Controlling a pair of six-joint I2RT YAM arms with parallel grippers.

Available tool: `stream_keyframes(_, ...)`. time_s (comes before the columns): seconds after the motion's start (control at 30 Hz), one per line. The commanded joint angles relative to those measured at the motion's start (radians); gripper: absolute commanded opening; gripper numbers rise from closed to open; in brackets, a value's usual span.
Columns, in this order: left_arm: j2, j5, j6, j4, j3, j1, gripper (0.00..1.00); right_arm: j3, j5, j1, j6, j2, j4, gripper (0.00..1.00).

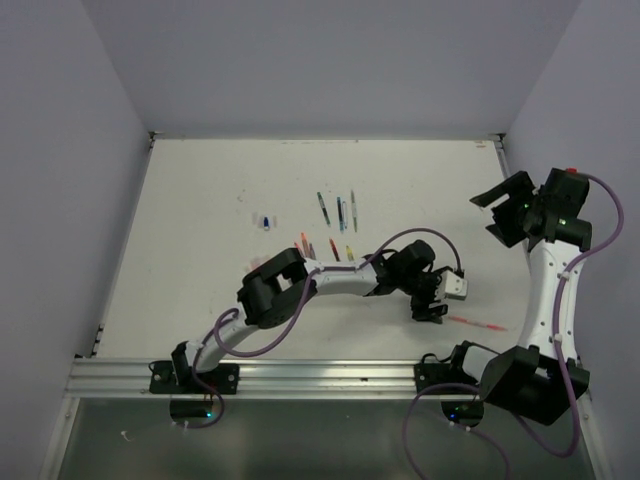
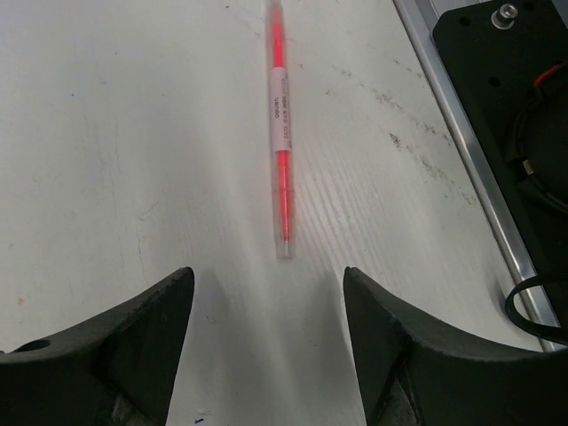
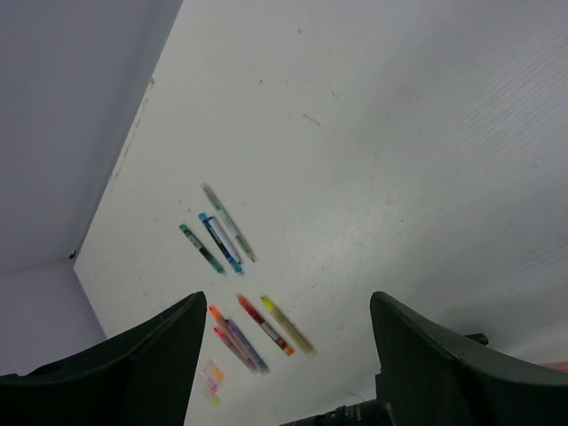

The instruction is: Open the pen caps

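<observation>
Left hand (image 2: 266,284) apart and empty before red pen (image 2: 281,133), right hand (image 3: 288,306) likewise apart; few loose caps (image 3: 211,380) lower left, other pens (image 3: 221,242) seemingly left to open.

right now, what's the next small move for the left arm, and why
Probably ease the left gripper forward and down over the red pen: its jaws stand open and empty, and the pen lies flat on the table just ahead, in line with the gap.
</observation>
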Motion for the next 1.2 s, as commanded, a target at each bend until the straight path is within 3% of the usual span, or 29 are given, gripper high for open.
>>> stream_keyframes(0.0, 0.019, 0.030, 0.044, 0.041, 0.060, -0.005, 0.72, 0.011, -0.043, -0.006, 0.022, 0.001, 0.052, 0.79)
stream_keyframes(0.3, 0.157, 0.070, 0.014, -0.031, 0.237, -0.037, 0.70, 0.034, -0.057, -0.006, 0.027, -0.002, 0.045, 0.79)
stream_keyframes(0.53, 0.199, 0.020, -0.015, -0.031, 0.246, -0.050, 0.69, 0.023, -0.066, -0.006, 0.025, -0.010, 0.046, 0.79)
stream_keyframes(0.9, 0.226, -0.080, -0.025, -0.123, 0.211, -0.060, 0.39, 0.029, -0.098, -0.006, 0.030, -0.037, 0.052, 0.79)
stream_keyframes(1.1, 0.182, -0.117, -0.039, -0.120, 0.127, -0.056, 0.02, -0.020, -0.109, -0.006, 0.013, -0.057, 0.078, 0.78)
stream_keyframes(1.17, 0.133, -0.148, -0.048, -0.053, 0.053, -0.047, 0.00, -0.047, -0.139, -0.006, -0.007, -0.062, 0.110, 0.78)
